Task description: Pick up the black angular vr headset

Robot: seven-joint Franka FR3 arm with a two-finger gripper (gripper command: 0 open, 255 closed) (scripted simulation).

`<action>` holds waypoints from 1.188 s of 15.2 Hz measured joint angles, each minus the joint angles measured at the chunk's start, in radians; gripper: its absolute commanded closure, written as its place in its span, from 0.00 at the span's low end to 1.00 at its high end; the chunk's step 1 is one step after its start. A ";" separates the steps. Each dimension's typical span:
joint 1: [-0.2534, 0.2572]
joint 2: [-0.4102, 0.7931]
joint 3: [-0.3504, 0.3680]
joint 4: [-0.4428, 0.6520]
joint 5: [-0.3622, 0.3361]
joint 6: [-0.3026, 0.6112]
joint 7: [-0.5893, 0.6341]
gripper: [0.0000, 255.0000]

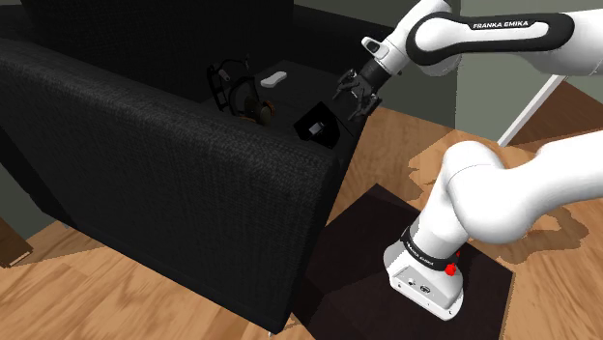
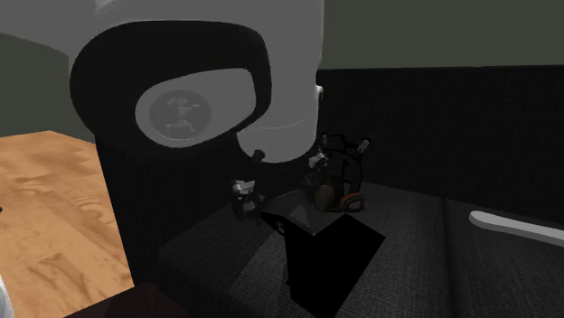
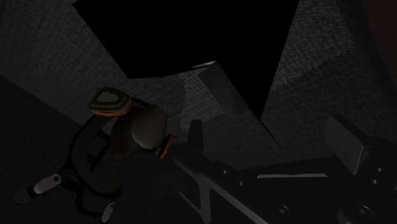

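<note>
"Did you get it yet?"

"No. My gripper hangs in the air. Its two fingers are wide apart, with nothing in them."

"Where is it?"

"The black angular headset sits on the black sofa, near the end by the armrest. It is just below my gripper, a little to the shoulder view's left. A round headset with straps lies farther left."

"What is left?"

"Nearly all, I think: go down, squeeze it, lift it."

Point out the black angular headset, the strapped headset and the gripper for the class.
black angular headset (image 1: 319,127): shoulder view, top face.
strapped headset (image 1: 245,95): shoulder view, rounded body.
gripper (image 1: 348,102): shoulder view, between its fingertips.
</note>
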 measured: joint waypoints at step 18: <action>0.214 0.076 -0.280 -0.014 -0.021 0.169 -0.287 1.00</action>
